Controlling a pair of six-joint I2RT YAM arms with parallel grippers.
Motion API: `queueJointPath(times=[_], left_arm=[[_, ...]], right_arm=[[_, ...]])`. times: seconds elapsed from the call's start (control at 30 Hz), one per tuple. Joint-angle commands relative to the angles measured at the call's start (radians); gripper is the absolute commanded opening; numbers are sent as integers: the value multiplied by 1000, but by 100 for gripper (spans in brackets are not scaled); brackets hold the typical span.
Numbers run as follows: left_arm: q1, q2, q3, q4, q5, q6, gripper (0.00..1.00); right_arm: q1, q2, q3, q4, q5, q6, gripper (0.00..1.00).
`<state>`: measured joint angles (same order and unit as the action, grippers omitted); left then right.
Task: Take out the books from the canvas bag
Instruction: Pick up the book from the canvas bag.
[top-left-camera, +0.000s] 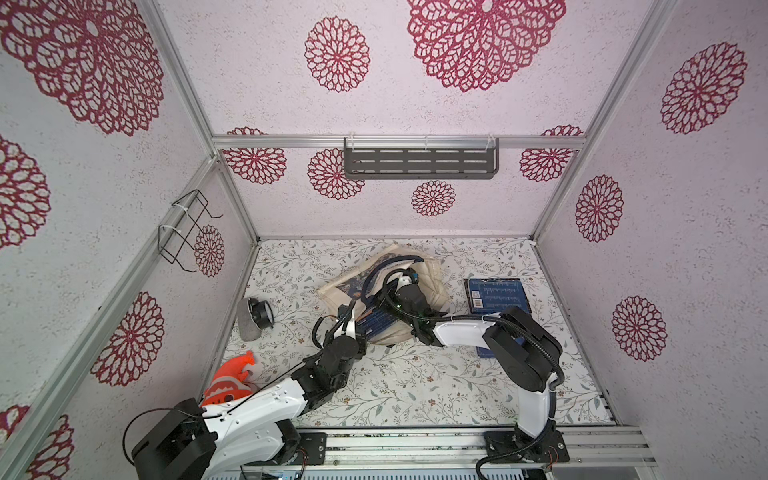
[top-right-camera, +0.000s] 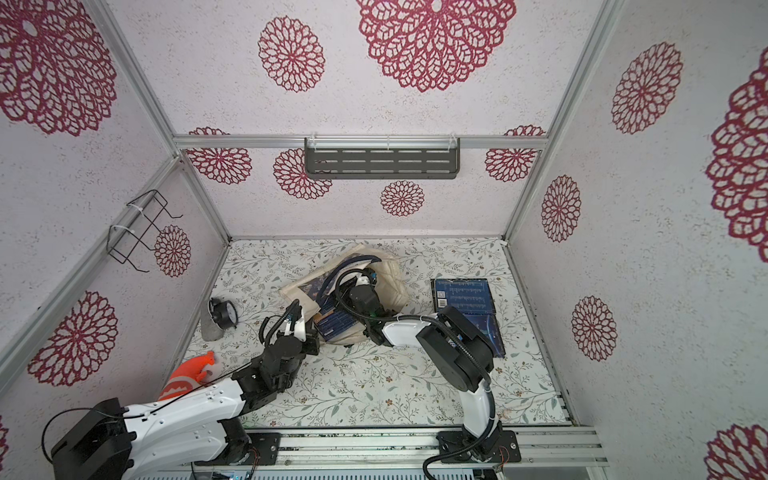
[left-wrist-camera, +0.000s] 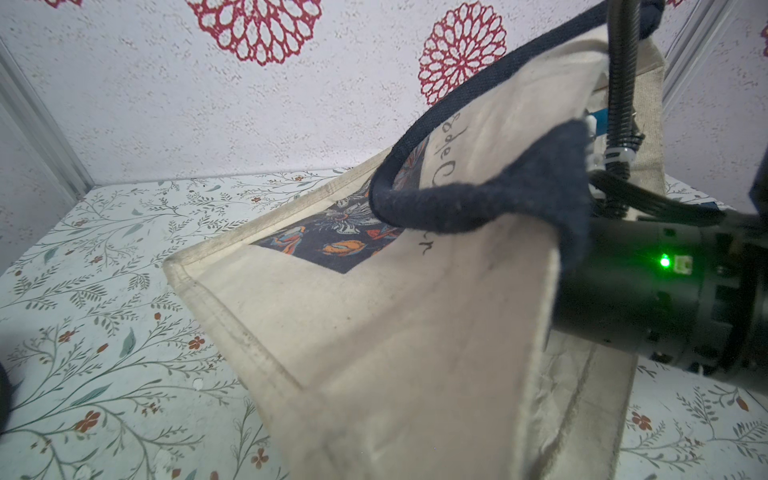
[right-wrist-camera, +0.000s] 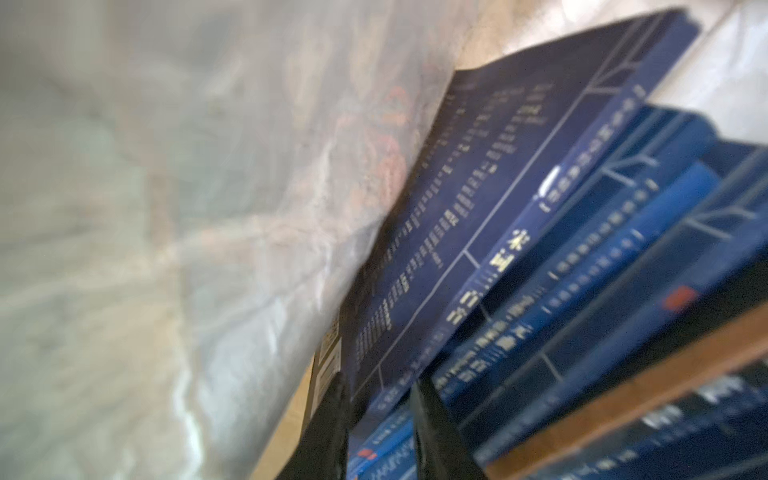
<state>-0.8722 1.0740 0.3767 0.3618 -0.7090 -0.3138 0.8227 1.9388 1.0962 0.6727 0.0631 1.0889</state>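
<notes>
Paperbacks (top-left-camera: 376, 322), thin, glossy and dark blue, lie stacked inside a slumped cream canvas bag (top-left-camera: 432, 286) mid floral-print table (top-left-camera: 415, 386). Left gripper (top-left-camera: 346, 312) is pinched together on its cloth rim; right gripper's (right-wrist-camera: 380, 386) black fingers (right-wrist-camera: 332, 428) straddle one spine, grip impossible to tell

From my screen the bag (left-wrist-camera: 415, 332) reads as matt, coarse-woven cloth, its straps (left-wrist-camera: 478, 203) a fuzzy webbing. The books (right-wrist-camera: 478, 208) have smooth paper covers with a slight sheen. I see a matt printed table (top-left-camera: 415, 382), rough-grained walls (top-left-camera: 249, 91), a brushed-metal frame (top-left-camera: 291, 142) and a dark matt metal shelf (top-left-camera: 419, 176). The arms (top-left-camera: 457, 334) are glossy white plastic with matt black joints.
</notes>
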Motion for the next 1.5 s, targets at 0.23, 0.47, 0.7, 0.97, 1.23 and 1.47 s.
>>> queueJointPath(times=[0.23,0.47,0.7,0.97,1.23,1.47], left_arm=[[-17,-4,16,80,8,24,0],[-17,-2,18,79,8,26,0],[-18,-7,16,79,6,27,0],[-17,8,22,79,4,21,0],[-22,5,25,70,8,15,0],[-24,12,27,70,1,15,0]], right_arm=[[-13,7,117,-27,9,-29,23],[-28,85,178,-64,-4,53,30],[-34,130,231,-83,7,62,13],[-30,43,141,-13,-24,26,0],[-23,-106,-24,68,-61,-61,0],[-24,-217,-165,145,-114,-118,0]])
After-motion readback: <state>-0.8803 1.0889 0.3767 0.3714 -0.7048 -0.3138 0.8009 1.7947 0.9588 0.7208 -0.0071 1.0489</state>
